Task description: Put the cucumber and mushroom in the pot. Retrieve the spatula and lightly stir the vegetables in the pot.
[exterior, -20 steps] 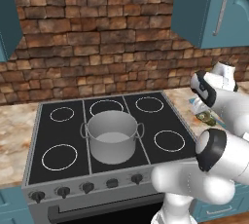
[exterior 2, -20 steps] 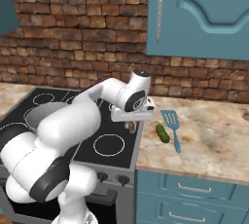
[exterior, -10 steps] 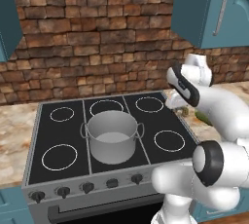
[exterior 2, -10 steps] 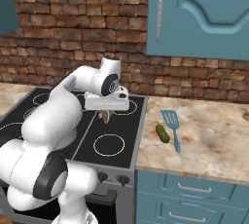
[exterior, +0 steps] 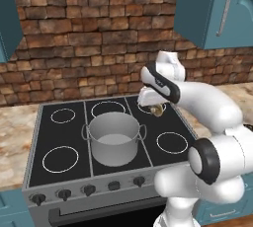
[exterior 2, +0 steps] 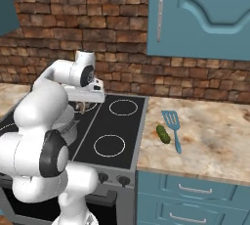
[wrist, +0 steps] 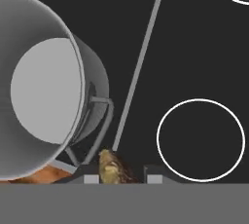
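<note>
My gripper hangs above the stove, a little right of and behind the steel pot, and is shut on the small tan mushroom. In the hand view the mushroom sits between the two finger tips of the gripper, with the pot to the left, its inside bare. From the right side, the gripper hangs under the white hand over the stove. The dark green cucumber lies on the counter beside the teal spatula.
The black stove top has several ringed burners around the pot, and knobs along its front. A brick wall stands behind, with teal cabinets above the counter on the right.
The arm has swung left from the counter to over the stove, carrying the mushroom toward the pot. The cucumber and spatula have stayed where they were.
</note>
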Motion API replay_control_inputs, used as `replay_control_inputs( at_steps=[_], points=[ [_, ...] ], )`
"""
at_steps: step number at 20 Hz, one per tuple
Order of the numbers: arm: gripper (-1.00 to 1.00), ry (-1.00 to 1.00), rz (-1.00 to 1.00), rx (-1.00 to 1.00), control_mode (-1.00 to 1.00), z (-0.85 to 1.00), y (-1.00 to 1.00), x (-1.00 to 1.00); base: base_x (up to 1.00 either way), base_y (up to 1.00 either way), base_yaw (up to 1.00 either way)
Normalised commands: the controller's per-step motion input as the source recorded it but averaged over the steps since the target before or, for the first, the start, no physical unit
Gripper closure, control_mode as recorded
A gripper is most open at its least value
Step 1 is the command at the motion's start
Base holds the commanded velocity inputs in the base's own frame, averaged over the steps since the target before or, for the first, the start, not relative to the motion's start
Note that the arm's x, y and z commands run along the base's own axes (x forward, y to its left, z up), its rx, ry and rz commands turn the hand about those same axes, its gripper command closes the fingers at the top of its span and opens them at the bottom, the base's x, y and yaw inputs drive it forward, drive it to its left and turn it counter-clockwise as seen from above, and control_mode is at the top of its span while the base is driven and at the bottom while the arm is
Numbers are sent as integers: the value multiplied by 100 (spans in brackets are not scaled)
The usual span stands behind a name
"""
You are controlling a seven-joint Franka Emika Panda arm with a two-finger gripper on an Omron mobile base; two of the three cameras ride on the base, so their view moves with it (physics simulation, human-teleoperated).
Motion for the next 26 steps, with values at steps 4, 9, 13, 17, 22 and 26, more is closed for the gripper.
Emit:
replay_control_inputs(
  at_steps=[4,9,13,17,22,26],
  points=[
    [100,1,-6,0,-100,-4,95,34,0,0,0],
    [100,0,-9,0,-100,-24,85,31,0,0,0],
    [100,0,-11,0,-100,-50,53,11,0,0,0],
    [100,0,-17,0,-100,-46,37,0,0,0,0],
    [100,2,-19,0,-100,-36,25,0,0,0,0],
    [100,1,-14,0,-100,-23,35,-1,0,0,0]
  ],
)
